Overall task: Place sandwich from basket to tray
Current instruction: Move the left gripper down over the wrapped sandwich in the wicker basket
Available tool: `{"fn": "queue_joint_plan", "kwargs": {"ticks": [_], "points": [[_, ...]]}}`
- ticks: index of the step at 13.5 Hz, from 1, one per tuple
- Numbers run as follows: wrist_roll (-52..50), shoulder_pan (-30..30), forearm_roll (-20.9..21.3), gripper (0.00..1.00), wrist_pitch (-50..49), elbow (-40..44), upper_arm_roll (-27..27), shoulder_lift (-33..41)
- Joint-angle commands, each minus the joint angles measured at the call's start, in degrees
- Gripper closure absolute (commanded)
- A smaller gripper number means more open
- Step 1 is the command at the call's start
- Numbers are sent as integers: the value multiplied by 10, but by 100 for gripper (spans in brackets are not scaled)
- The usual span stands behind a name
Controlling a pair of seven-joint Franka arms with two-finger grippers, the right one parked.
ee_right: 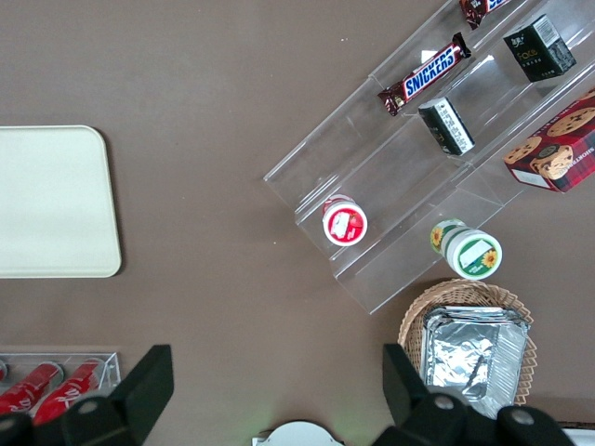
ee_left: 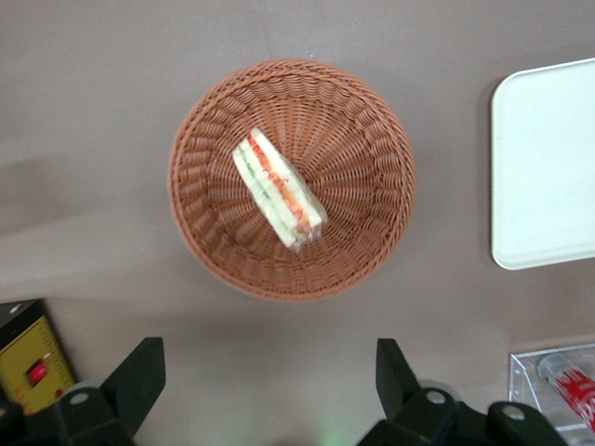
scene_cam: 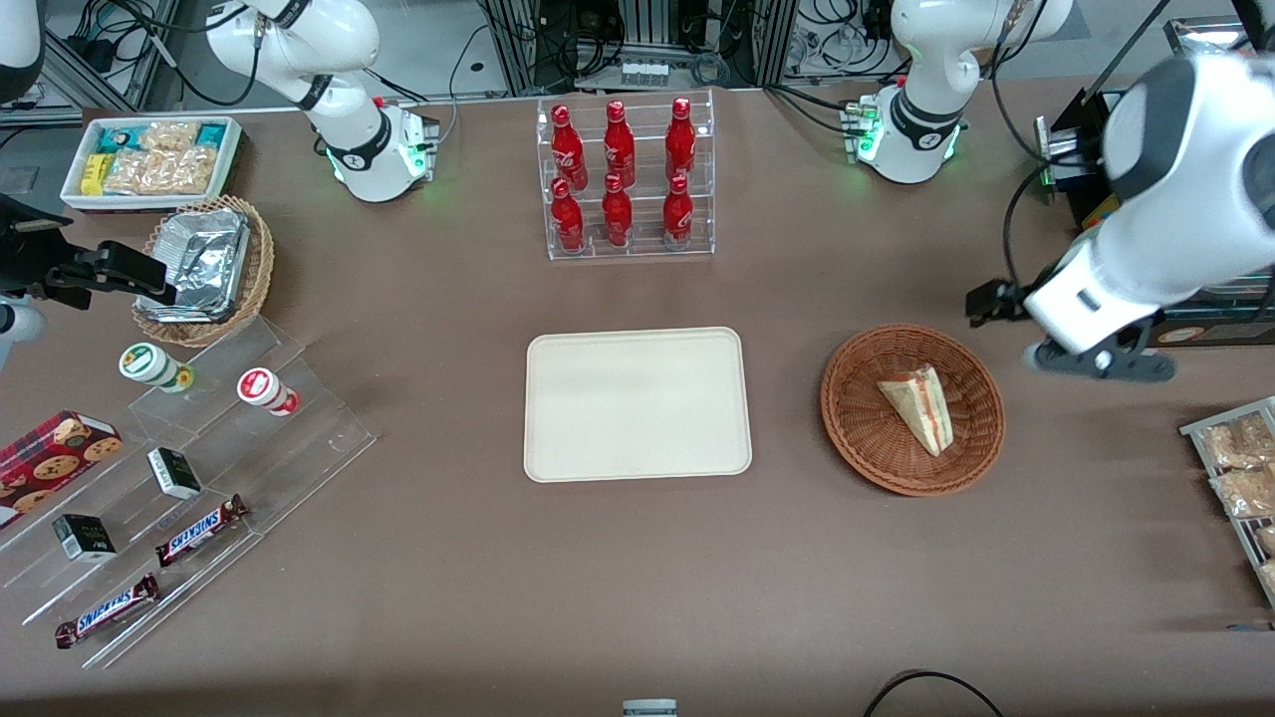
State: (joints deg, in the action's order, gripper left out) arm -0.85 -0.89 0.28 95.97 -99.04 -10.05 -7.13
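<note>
The tray lay flat in the middle of the table with nothing on it. Beside it, toward the working arm's end of the table, sat the basket, and the sandwich lay inside, close to the basket's middle. Still more toward that end, the gripper hung in the air, off to the side of the basket and not over it. It was near the basket but touched nothing.

The big thing for the next move was where the sandwich lay from the gripper. In the wrist view the fingers stood wide apart with nothing between them. The sandwich was out ahead of that open gap, not under it. So my guess is the arm had to slide over the basket first, and then go down. The sandwich's long side ran on a slant across the line between the two fingers. A small turn of the wrist might help the fingers close on its flat bread sides.

The front view showed how the tray, basket and arm sat in a row. The wrist view showed the red and green filling and the open fingers, which the front view hid.
</note>
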Motion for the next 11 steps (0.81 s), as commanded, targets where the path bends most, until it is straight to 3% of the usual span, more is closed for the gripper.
{"fn": "queue_joint_plan", "kwargs": {"ticks": [1, 6, 9, 11], "points": [[-1, -2, -4, 0, 70, -62, -6, -1], [-23, -2, 1, 0, 227, -188, -5, 7], [-170, -2, 1, 0, 332, -270, -5, 26], [-286, -1, 2, 0, 342, -278, -5, 21]]}}
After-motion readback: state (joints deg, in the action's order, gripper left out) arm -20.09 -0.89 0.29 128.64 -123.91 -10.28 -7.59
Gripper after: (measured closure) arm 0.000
